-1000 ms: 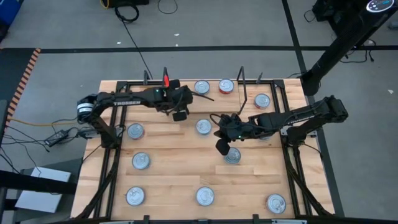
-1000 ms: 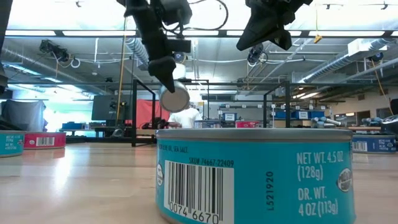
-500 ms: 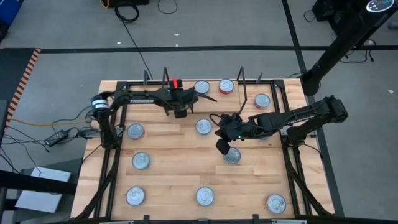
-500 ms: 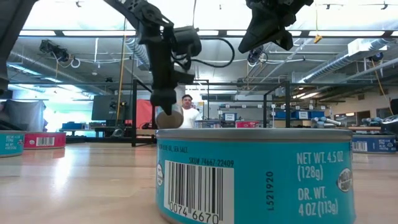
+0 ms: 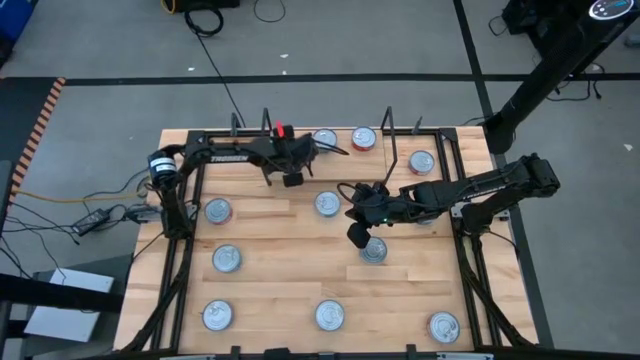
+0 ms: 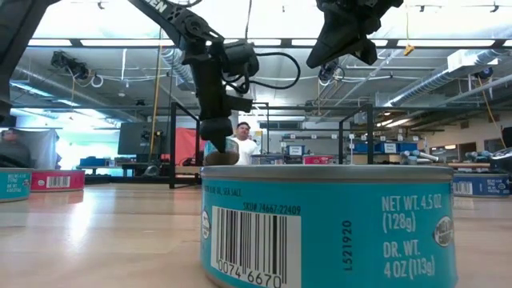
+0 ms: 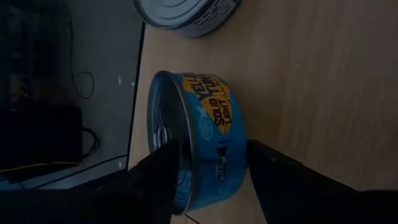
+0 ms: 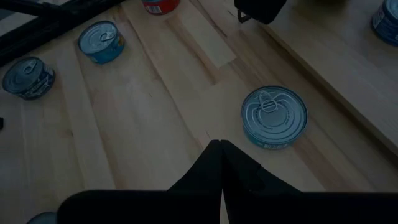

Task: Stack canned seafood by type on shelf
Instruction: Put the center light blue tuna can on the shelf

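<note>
Blue tin between left claw fingers, in wrist and low views.

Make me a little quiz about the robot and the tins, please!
1. True or false: the right gripper is shut and holds nothing.
2. What colour is the label of the tipped tin at the left gripper?
3. The flat tin near the right gripper lies: A) lid up, B) on its edge.
Key: 1 true; 2 blue; 3 A.
</note>
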Tool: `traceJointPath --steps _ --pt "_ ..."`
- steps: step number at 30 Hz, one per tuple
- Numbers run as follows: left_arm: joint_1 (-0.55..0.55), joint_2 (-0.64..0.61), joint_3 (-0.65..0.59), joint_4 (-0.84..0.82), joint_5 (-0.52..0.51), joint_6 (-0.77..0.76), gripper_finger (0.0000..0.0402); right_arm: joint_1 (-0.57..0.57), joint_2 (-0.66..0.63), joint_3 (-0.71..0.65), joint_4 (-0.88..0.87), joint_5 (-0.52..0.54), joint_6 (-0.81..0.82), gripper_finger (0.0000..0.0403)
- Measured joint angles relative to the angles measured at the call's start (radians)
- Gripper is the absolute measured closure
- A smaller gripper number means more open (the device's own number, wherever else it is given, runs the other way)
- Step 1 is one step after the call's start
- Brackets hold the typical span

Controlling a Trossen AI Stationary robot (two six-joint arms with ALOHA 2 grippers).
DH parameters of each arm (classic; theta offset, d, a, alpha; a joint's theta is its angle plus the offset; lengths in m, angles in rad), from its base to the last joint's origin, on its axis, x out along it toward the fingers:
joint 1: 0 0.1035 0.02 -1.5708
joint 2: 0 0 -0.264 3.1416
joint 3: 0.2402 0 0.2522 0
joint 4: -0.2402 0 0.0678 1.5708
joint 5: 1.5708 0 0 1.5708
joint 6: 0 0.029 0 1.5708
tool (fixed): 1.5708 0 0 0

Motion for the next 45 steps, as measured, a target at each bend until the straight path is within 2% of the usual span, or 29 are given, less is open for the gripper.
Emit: traceJointPath --steps 16,20,23,27,34,37,45 --pt "0.068 0.000 0.000 0.045 0.112 -0.006 0.0209 0.000 0.000 0.000 0.000 0.000 0.000 0.0392" --pt "0.091 0.000 0.012 0.020 0.204 -0.088 0.0240 0.000 0.000 0.000 0.000 0.000 0.000 0.0392" --pt "0.105 0.000 0.028 0.007 0.233 -0.130 0.0275 0.000 0.000 0.000 0.001 0.000 0.001 0.0392" --pt "0.119 -0.001 0.061 -0.012 0.245 -0.135 0.0322 0.000 0.000 0.000 0.001 -0.004 0.015 0.0392" --pt "0.122 -0.001 0.071 -0.031 0.351 -0.133 0.0384 0.000 0.000 0.000 0.001 -0.004 0.016 0.0392" --pt "0.121 -0.001 0.071 -0.051 0.372 -0.130 0.0397 0.000 0.000 0.000 0.001 -0.004 0.016 0.0392" --pt "0.128 0.010 0.072 -0.041 0.385 -0.103 0.0398 0.000 0.000 0.000 0.001 -0.005 0.016 0.0392"
